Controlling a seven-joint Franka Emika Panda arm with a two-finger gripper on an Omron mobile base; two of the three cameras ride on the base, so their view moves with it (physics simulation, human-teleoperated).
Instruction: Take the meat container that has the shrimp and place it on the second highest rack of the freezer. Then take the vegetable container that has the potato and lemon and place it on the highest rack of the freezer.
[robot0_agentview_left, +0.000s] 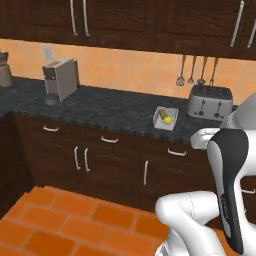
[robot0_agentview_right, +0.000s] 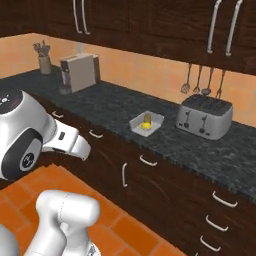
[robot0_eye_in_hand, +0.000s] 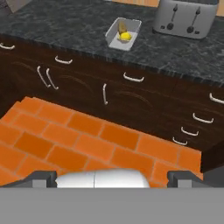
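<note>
Tray (robot0_eye_in_hand: 124, 33), pale and rectangular, sits upper centre on the dark counter (robot0_eye_in_hand: 65, 26), long axis running away from the cabinet edge, holding a yellow lemon (robot0_eye_in_hand: 126, 36) beside a brown potato (robot0_eye_in_hand: 120, 28). Gripper (robot0_eye_in_hand: 112, 177) fingers spread wide, empty.

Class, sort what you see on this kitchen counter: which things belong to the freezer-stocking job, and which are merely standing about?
Job:
- shallow white vegetable tray
- bright yellow oval lemon
- brown-tan potato

Standing about:
- silver toaster
- grey boxy coffee machine
- hanging metal utensils
</note>
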